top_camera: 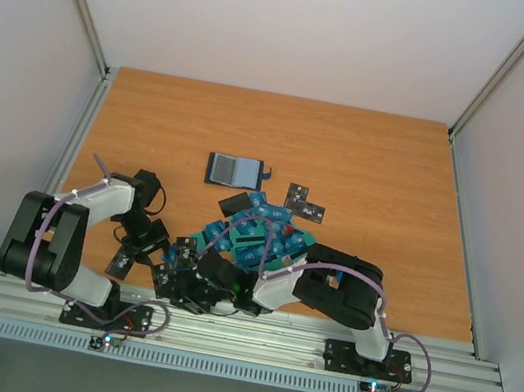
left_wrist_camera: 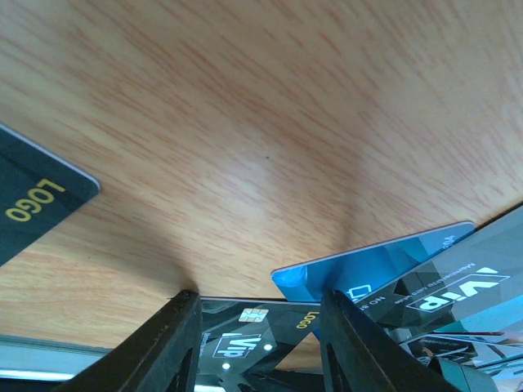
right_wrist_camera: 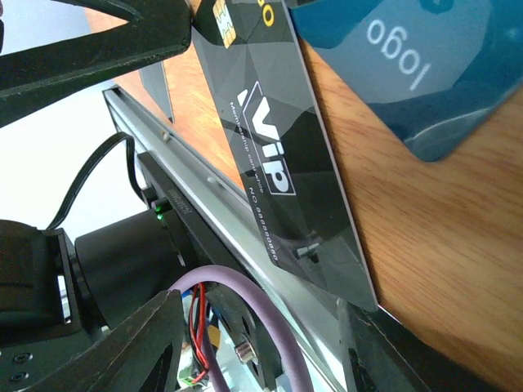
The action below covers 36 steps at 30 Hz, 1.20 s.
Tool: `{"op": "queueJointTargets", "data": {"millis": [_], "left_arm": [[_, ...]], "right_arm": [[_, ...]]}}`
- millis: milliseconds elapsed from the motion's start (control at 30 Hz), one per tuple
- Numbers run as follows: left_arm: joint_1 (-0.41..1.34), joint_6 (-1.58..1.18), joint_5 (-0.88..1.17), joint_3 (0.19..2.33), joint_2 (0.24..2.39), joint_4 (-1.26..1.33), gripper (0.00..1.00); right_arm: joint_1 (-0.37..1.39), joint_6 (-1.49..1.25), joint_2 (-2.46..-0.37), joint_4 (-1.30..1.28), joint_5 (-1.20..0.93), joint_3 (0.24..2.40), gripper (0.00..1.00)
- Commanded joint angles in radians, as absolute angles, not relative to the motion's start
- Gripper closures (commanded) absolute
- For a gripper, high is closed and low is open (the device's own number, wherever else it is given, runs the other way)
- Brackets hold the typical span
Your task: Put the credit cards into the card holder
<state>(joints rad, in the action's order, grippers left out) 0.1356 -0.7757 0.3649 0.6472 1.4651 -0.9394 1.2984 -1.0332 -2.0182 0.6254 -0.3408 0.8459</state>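
One card holder (top_camera: 234, 170), many heaped credit cards (top_camera: 262, 233).

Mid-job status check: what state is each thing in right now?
card holder: lying open, apart from the pile.
credit cards: loose, overlapping heap on the table.
black VIP card: held at its chip end, reaching past the table edge.
left pincer: closed on the black VIP card.
right pincer: open, holding nothing.

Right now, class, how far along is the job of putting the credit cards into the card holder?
Done: the card holder lies open on the table, with no card visibly in it. In hand: the left claw grips a black VIP card at the near edge, with the open right claw near it. Left: the pile of cards, none loaded yet.
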Motion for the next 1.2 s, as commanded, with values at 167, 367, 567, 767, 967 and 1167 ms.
{"op": "queueJointTargets", "data": {"millis": [167, 367, 567, 767, 967, 1167], "left_arm": [[0.176, -0.747, 0.402, 0.574, 1.533, -0.815, 0.58], [0.178, -0.744, 0.405, 0.573, 1.536, -0.817, 0.58], [0.178, -0.766, 0.419, 0.562, 1.514, -0.83, 0.58], [0.178, -0.773, 0.447, 0.556, 1.5, -0.838, 0.58], [0.178, -0.766, 0.468, 0.548, 1.498, -0.836, 0.58], [0.178, -0.764, 0.487, 0.546, 1.492, -0.836, 0.58]], "right_arm": [[1.229, -0.985, -2.103, 0.557, -0.234, 0.864, 0.49], [1.221, -0.965, -2.084, 0.534, -0.241, 0.866, 0.51], [1.215, -0.948, -2.018, 0.462, -0.209, 0.84, 0.51], [1.212, -0.955, -1.983, 0.422, -0.168, 0.825, 0.52], [1.208, -0.951, -1.954, 0.396, -0.14, 0.828, 0.52], [1.207, -0.945, -1.951, 0.401, -0.141, 0.841, 0.54]]}}
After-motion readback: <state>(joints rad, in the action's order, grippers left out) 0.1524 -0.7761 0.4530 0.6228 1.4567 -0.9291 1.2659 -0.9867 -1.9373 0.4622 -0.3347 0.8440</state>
